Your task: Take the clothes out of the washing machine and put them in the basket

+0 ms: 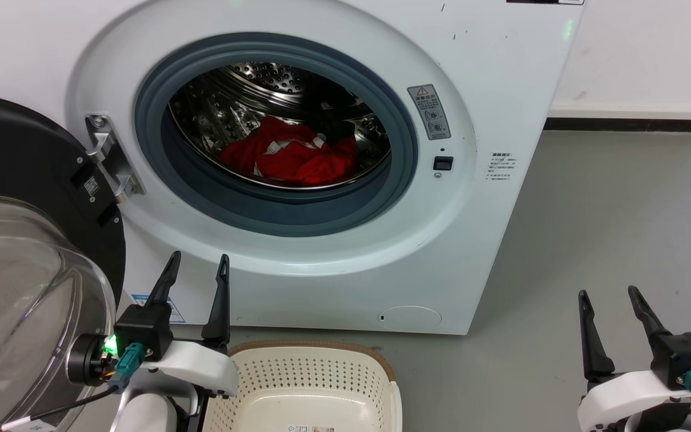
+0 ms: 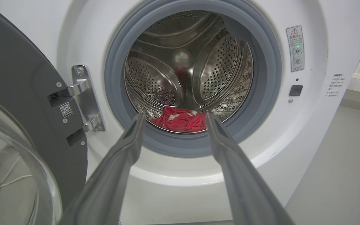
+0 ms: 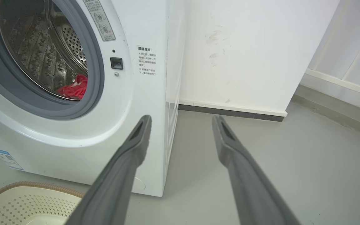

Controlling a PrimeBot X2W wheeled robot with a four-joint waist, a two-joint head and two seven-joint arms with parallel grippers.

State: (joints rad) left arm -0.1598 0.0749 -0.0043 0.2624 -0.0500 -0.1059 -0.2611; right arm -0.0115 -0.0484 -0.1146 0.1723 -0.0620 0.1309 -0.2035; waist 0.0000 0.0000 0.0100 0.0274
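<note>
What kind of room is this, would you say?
Probably a laundry corner, though sparse: a white front-loading washing machine stands open with red clothes in its drum, a cream basket sits on the grey floor before it, and the walls are bare white.

A plain laundry corner, indoors.
A white front-loading washing machine [image 1: 321, 288] stands on a smooth grey floor [image 1: 609, 228] against a white painted wall [image 3: 245, 47] with a dark skirting strip [image 3: 230, 112]. Its door [image 1: 27, 174] is open, red clothes [image 1: 297, 159] lie in its steel drum [image 2: 155, 81], and a cream laundry basket [image 1: 315, 347] sits on the floor just before it.
</note>
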